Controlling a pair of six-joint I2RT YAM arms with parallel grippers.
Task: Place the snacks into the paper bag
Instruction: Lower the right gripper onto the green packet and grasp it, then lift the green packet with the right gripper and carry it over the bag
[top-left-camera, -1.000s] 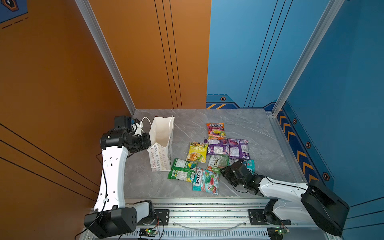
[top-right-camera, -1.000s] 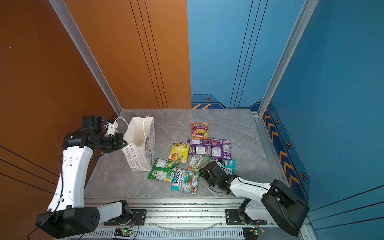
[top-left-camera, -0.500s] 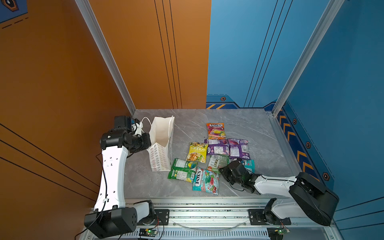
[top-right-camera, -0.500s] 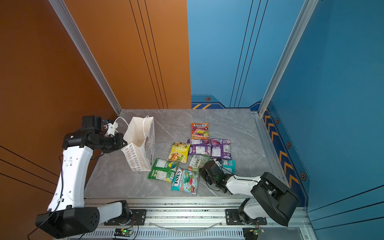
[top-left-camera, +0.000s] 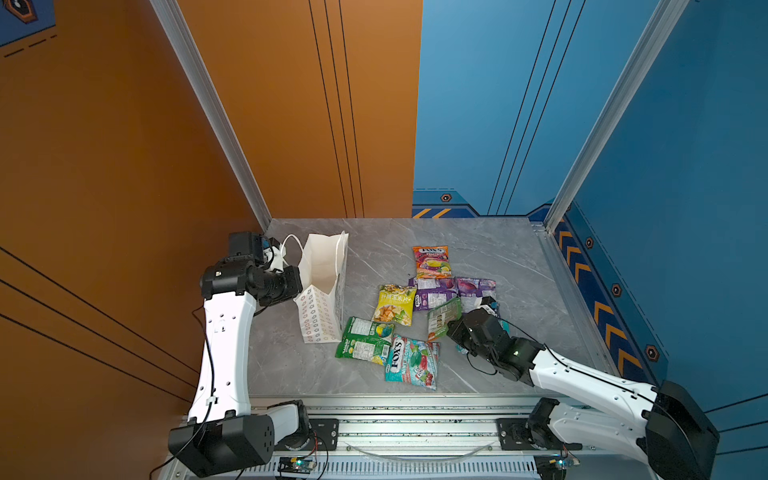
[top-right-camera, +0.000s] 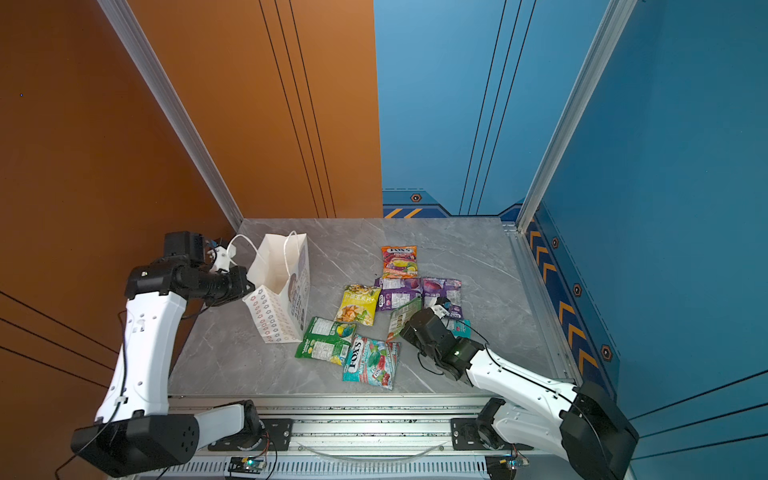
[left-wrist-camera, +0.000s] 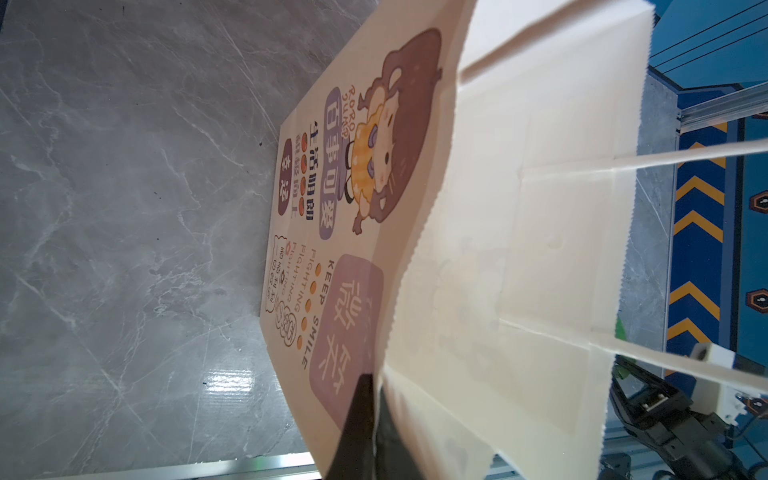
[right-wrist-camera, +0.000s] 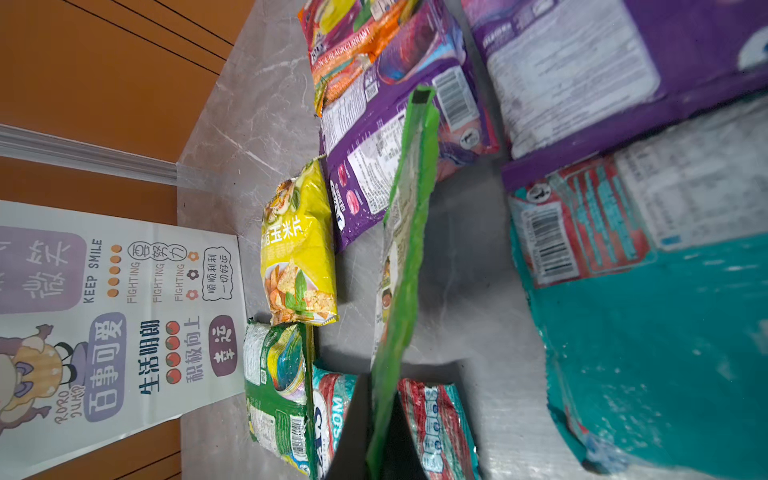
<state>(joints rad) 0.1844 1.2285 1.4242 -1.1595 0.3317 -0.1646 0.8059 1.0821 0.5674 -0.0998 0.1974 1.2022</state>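
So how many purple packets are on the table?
2. In a top view, the left purple packet lies just nearer than the orange packet; the right purple packet sits beside it. More may be hidden.

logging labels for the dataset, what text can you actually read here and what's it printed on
"KEEP SMILE": bag front
"FIGHTING", three times: bag front
"RORO JUMP": bag front, by the cartoon girl
"FOX'S": teal packet
"FOX'S": orange packet
"BLACKCURRANT": orange packet, in the right wrist view
Chinese characters on the bag and the yellow packet: visible, not transcribed
Purple packets' back panels and barcodes: too small to read
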